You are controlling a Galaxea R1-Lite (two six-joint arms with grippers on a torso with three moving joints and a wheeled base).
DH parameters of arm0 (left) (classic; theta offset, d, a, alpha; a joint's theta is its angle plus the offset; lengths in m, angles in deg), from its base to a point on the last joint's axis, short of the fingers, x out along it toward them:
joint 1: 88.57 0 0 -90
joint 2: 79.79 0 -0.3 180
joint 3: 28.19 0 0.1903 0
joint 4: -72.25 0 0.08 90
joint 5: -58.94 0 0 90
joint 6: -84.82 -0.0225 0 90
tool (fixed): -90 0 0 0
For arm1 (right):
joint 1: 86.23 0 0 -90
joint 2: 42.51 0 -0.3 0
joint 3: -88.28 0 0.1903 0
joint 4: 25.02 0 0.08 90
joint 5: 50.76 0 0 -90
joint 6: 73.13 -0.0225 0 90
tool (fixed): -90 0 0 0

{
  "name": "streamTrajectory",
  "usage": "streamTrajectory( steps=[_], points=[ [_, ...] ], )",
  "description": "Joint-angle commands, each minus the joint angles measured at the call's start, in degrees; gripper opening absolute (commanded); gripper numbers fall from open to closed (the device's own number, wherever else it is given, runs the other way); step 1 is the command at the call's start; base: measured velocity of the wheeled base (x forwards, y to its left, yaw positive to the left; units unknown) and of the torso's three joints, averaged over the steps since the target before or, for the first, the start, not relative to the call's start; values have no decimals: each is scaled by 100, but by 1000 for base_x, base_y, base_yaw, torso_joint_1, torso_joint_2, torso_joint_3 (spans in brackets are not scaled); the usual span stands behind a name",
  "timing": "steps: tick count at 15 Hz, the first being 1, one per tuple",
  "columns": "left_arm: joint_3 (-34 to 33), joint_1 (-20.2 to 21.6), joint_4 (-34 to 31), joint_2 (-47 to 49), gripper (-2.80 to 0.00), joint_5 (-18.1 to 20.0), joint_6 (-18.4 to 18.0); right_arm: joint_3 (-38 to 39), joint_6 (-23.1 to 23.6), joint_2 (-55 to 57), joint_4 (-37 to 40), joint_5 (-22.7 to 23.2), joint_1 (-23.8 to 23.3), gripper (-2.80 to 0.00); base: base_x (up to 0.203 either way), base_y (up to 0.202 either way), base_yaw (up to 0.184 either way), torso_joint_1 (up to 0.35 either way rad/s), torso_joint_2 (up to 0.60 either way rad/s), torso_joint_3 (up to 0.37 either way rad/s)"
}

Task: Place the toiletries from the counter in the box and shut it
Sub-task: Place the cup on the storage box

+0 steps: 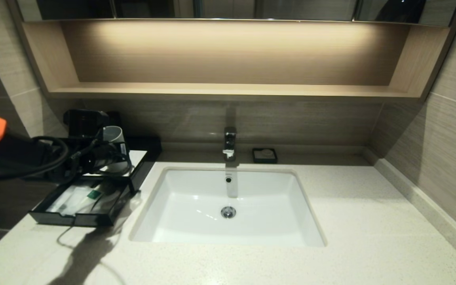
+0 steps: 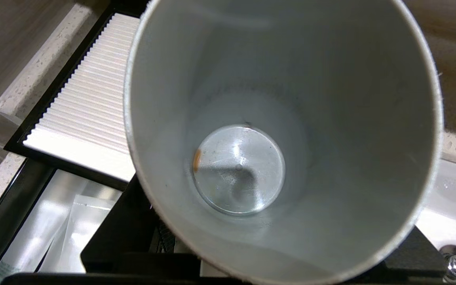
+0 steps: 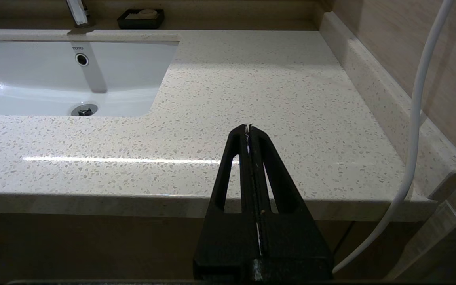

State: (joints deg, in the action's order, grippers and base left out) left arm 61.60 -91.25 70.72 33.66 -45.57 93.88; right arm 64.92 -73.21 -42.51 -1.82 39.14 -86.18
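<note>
Left hand (image 1: 111,152) grips a grey cup (image 2: 283,138) above the box (image 1: 93,190), drawer open. Right hand (image 3: 248,130), fingers closed and empty, hovers before the counter (image 3: 251,87).

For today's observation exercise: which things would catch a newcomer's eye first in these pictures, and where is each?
Probably the white sink set in the middle of the speckled counter. Next, the black box to its left with its drawer pulled open, packets lying inside. The left gripper holds a grey cup over the box, and that cup fills the left wrist view.
</note>
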Motion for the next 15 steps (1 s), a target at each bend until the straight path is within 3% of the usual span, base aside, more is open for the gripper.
streamTrajectory(
  steps=[1,15],
  points=[
    [152,31,5,85,-280,18,17,9,-1,-1,-2,1,4,-280,0,0,0,0,0,0],
    [780,40,23,590,-280,36,-43,9,-1,-7,-2,1,10,-280,0,0,0,0,0,0]
  ],
)
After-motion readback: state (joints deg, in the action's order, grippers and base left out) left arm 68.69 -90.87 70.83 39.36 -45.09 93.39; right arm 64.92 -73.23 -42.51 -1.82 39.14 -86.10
